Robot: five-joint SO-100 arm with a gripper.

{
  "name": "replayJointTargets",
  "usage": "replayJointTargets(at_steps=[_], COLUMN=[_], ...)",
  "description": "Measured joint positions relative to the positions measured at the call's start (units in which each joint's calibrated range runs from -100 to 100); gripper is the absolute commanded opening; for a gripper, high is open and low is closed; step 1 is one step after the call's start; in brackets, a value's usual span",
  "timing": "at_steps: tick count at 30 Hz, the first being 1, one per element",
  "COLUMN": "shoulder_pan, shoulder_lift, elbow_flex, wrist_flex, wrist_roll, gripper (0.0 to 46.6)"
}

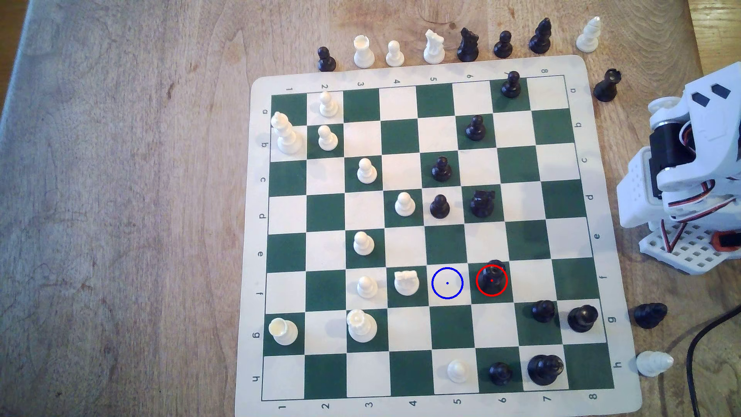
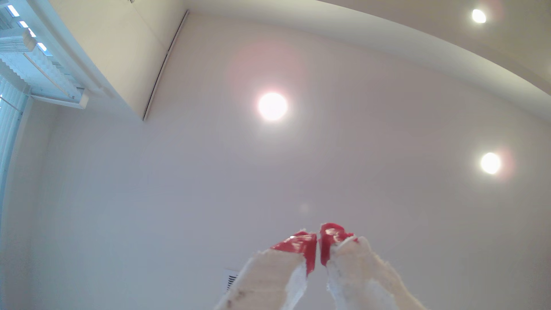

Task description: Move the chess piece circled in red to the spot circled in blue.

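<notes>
The chess piece, glossy black with a small knob on top, stands inside a red ring on a green square in row f of the board. One square toward the exterior view's left lies the spot, a cream square marked by a blue ring and dot, with nothing on it. My white arm is folded up off the board at the exterior view's right edge. In the wrist view my gripper points up at the ceiling, its red-tipped fingers pressed together with nothing between them.
A white piece stands on the square beside the spot at the exterior view's left. A black pawn and a black knight stand two rows above. Captured pieces line the board's far edge and right side. A black cable runs at lower right.
</notes>
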Motion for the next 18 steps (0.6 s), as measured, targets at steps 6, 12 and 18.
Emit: replayJointTargets(at_steps=[6,12,18], shoulder_pan=[0.0,0.0,1.3], shoulder_lift=[0.0,0.0,0.3], elbow_flex=[0.0,-0.3,-1.9], wrist_flex=[2.0,27.9,60.5], wrist_roll=[0.0,0.2,-0.1], gripper=[0.2,0.2,1.0])
